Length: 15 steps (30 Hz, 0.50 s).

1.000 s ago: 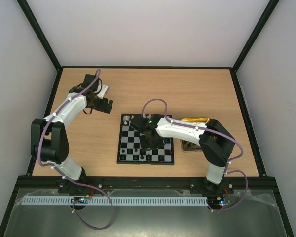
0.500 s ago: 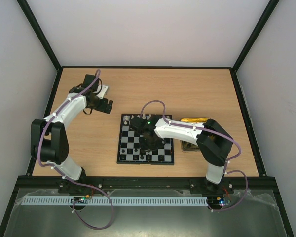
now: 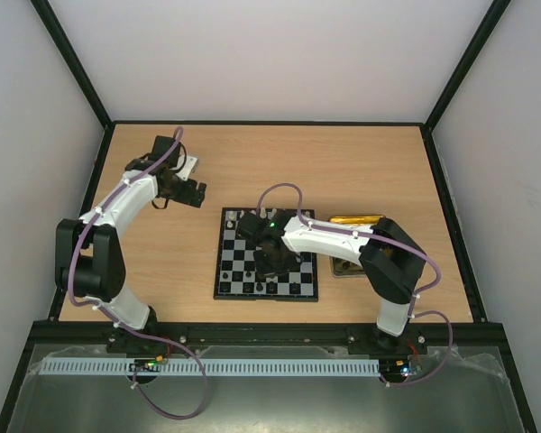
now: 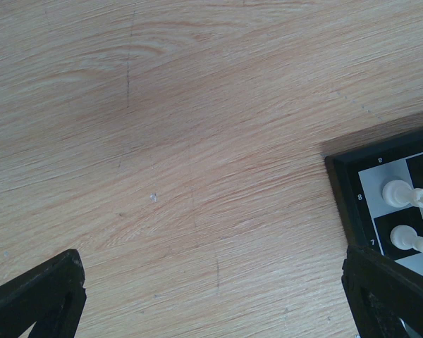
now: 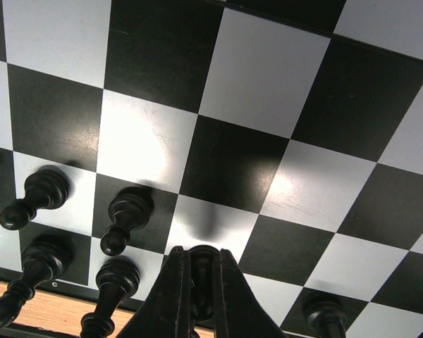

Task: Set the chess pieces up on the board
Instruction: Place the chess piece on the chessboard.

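The board lies mid-table with black and white checks. My right gripper is shut on a black chess piece and holds it just above a white square near the board's near rows. Other black pieces stand beside it on the left. In the top view the right gripper hangs over the board's middle. My left gripper is open over bare wood, left of the board's far corner. White pieces stand on that corner's squares.
A shiny gold tray lies right of the board, partly under my right arm. The table's black rim runs along the left side. Grey walls close in the table on three sides.
My right gripper has shifted slightly left and toward the near side over the board with the black piece. The left arm has not moved.
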Available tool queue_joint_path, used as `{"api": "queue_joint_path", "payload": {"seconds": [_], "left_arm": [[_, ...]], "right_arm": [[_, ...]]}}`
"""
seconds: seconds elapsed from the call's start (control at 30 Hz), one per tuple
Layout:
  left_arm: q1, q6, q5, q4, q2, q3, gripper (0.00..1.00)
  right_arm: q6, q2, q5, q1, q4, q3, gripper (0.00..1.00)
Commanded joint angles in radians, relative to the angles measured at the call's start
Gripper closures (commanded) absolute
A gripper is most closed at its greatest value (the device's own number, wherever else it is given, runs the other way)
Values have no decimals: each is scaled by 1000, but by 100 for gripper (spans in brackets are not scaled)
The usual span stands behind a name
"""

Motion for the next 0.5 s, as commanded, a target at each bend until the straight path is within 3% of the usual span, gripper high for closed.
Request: {"api": "queue_joint_path", "payload": {"seconds": [0.0,0.47], "left_arm": [[-6,8,10,-1,-22,-11,1],[-6,9,10,3,-17,-15,1]], "right_arm": [[11,14,2,6,-15,2,96],[5,29,-9,7,-11,1,92]]}}
